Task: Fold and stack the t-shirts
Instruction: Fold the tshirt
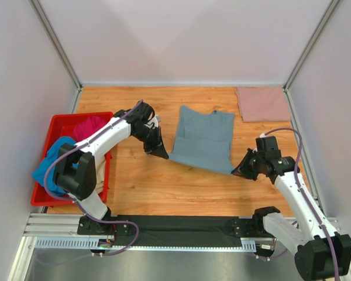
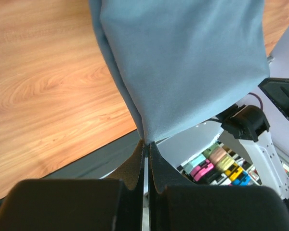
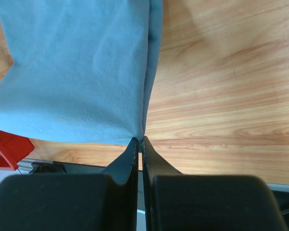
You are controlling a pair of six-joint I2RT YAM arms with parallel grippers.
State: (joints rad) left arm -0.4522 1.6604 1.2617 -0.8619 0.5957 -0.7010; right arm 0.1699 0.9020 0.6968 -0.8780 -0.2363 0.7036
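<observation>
A slate grey-blue t-shirt (image 1: 202, 137) lies in the middle of the wooden table, its near edge lifted. My left gripper (image 1: 162, 153) is shut on its near left corner; the cloth (image 2: 183, 67) hangs from the closed tips (image 2: 147, 143). My right gripper (image 1: 237, 171) is shut on its near right corner; the cloth (image 3: 77, 72) runs out from the closed tips (image 3: 140, 140). A folded dusty-pink t-shirt (image 1: 261, 103) lies at the back right. Bright blue (image 1: 51, 164) and magenta (image 1: 89, 126) t-shirts are in the red bin (image 1: 61, 126).
The red bin stands at the table's left edge, beside the left arm. White walls and metal posts close the back and sides. A black strip (image 1: 181, 224) runs along the near edge between the arm bases.
</observation>
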